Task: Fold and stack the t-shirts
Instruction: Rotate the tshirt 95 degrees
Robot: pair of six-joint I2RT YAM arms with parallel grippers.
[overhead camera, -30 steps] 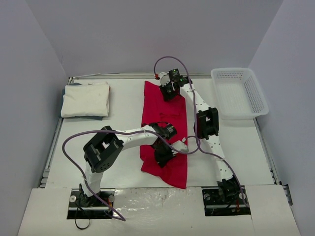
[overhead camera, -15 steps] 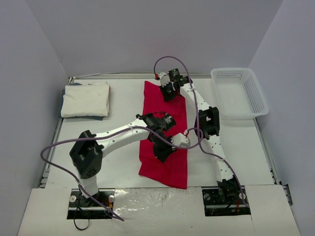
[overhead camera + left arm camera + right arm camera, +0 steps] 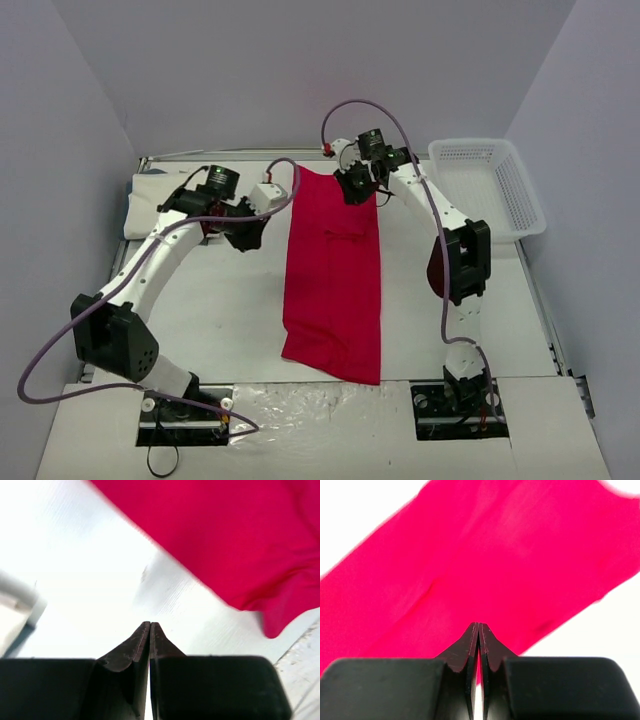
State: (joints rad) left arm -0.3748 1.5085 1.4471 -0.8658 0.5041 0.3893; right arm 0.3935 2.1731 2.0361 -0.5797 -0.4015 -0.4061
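- The red shirt (image 3: pixel 335 280) lies flat in the middle of the bench (image 3: pixel 230 310), folded into a long strip that runs from the far edge nearly to the near edge.
- Its near end is slightly uneven, with the left corner sitting a little farther back than the right.
- A small crease shows across the strip in its far half.
- The white shirt (image 3: pixel 150 195) lies as a folded rectangle in the far left corner of the bench, well apart from the red shirt; the left arm crosses over part of it.
- The left gripper (image 3: pixel 243 236) hovers over bare bench between the two shirts, just left of the red strip.
- In the left wrist view its fingers (image 3: pixel 135 645) are clenched tip to tip on nothing, above white bench (image 3: pixel 90 570), with the edge of the red shirt (image 3: pixel 225 540) beyond them to the right.
- The right gripper (image 3: pixel 353 190) is at the far end of the red shirt, near its right corner.
- In the right wrist view its fingers (image 3: pixel 492 650) are pressed together, and red cloth (image 3: pixel 495 565) fills most of the view beyond the tips; I cannot tell whether the tips touch the cloth.
- A white mesh basket (image 3: pixel 488 190) stands at the far right, beside the right arm and apart from both shirts.
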